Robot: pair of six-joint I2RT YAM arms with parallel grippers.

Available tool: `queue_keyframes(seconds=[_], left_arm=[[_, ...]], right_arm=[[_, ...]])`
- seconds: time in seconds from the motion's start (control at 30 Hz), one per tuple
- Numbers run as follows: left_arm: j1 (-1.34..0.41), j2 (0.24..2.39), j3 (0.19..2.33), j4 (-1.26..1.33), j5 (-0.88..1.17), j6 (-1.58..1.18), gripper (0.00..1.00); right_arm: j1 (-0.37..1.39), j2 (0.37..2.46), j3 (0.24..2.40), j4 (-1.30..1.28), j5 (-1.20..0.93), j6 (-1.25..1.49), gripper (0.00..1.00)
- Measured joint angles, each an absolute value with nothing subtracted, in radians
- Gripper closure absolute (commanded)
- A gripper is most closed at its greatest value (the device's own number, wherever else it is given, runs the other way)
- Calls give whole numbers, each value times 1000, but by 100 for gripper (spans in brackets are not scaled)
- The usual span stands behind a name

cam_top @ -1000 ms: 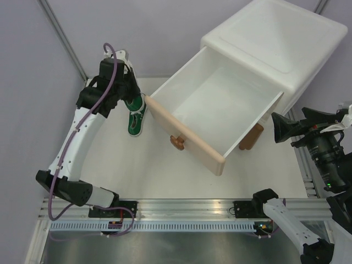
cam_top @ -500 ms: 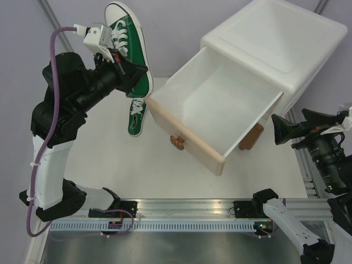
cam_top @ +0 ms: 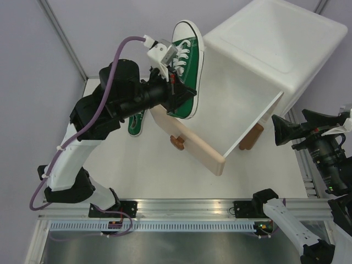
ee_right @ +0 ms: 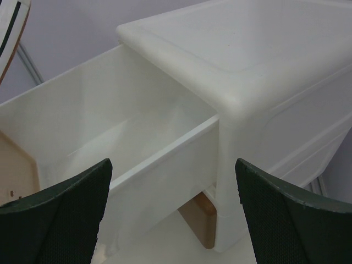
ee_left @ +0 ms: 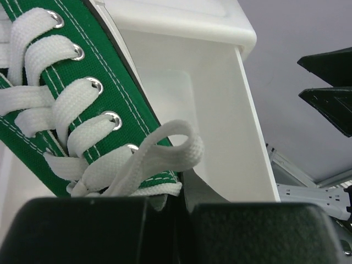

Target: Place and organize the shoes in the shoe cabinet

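My left gripper [cam_top: 172,89] is shut on a green sneaker [cam_top: 185,69] with white laces, held in the air over the left part of the open upper drawer [cam_top: 220,102]. In the left wrist view the sneaker [ee_left: 82,104] fills the left side, and my gripper [ee_left: 176,204] pinches its top edge. The second green sneaker [cam_top: 133,124] lies on the table left of the drawer, partly hidden by my arm. The white shoe cabinet [cam_top: 280,38] stands at the back right. My right gripper [cam_top: 281,130] is open and empty beside the cabinet's right front corner [ee_right: 173,214]. The blue shoes are out of view.
The drawer's beige front [cam_top: 190,140] with its brown knob [cam_top: 177,142] juts out towards the table's middle. The brown lower drawer [ee_right: 204,219] is shut under it. The drawer's inside [ee_right: 126,126] holds nothing. Grey walls close in the left and back.
My left arm has lifted a green sneaker from the back left of the table and carried it right, over the open drawer. The right arm has not moved.
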State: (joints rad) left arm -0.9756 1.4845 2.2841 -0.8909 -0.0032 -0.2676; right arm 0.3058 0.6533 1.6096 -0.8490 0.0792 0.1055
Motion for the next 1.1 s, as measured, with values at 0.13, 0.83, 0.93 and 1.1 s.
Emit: queue_keyframes(seconds=[0.13, 0.83, 0.93, 1.1], left_arm=[[-1034, 1522, 2292, -889, -35, -271, 98], [-1063, 1640, 2175, -889, 48, -249, 98], [-1063, 1662, 2166, -889, 75, -214, 98], [-1063, 1692, 2165, -888, 132, -150, 98]], right_arm=[[306, 651, 1609, -850, 79, 105, 4], [306, 620, 1579, -850, 83, 105, 4], [307, 620, 1578, -850, 83, 105, 4], [308, 620, 1578, -846, 81, 105, 4]])
